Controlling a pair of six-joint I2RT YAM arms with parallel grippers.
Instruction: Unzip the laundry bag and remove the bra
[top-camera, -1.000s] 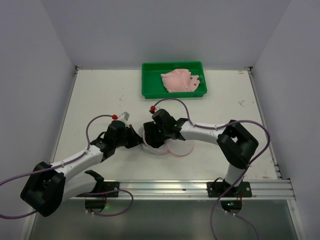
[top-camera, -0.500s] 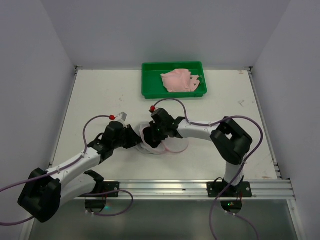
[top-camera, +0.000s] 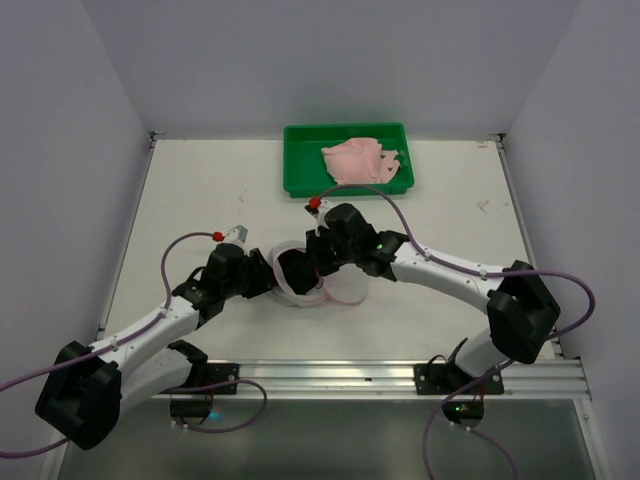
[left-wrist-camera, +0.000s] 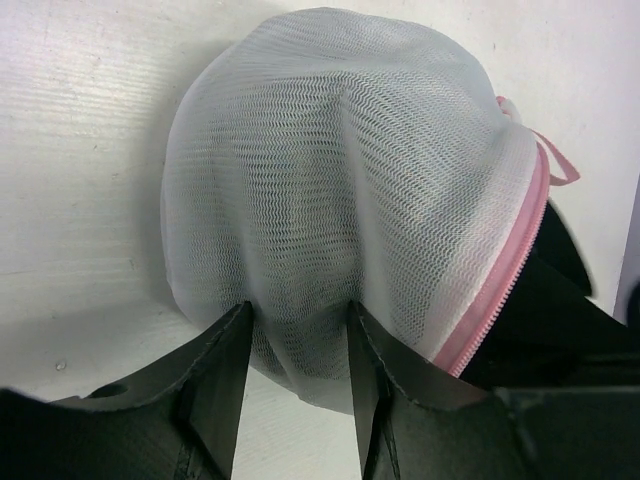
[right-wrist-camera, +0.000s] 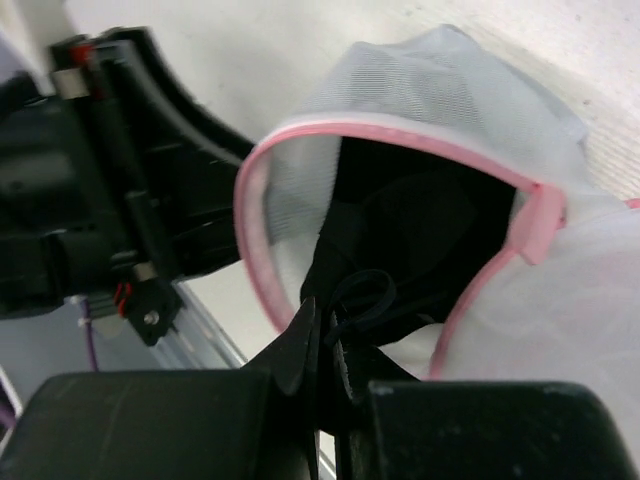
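The laundry bag (left-wrist-camera: 340, 180) sits on the desk (top-camera: 200, 190) between the two arms, near the front edge and well apart from the green tray (top-camera: 300, 186), which holds a pink garment (top-camera: 362, 160). Over the last second the right arm (top-camera: 450, 270) has stretched out, its elbow swinging away to the right and its wrist drawing back from the bag toward the tray. The bag's pink rim, which already stood open a second ago, is still an open ring.

The left pincer (left-wrist-camera: 297, 375) is partly open against the white mesh at the back of the dome, the netting between its two fingers. It no longer anchors the bag against the pull. The right pincer (right-wrist-camera: 322, 345) is almost fully closed, with a dark strap or fold of the black bra (right-wrist-camera: 420, 230) pinched between its tips at the mouth of the bag.

The zip (left-wrist-camera: 500, 290) is open around the rim, so the unzipping looks finished and the extraction under way. Most of the bra is inside the mesh, filling the opening. The outward pull probably has to go further before the bra comes clear, and the thin pinch on the fabric could slip if the rim catches.
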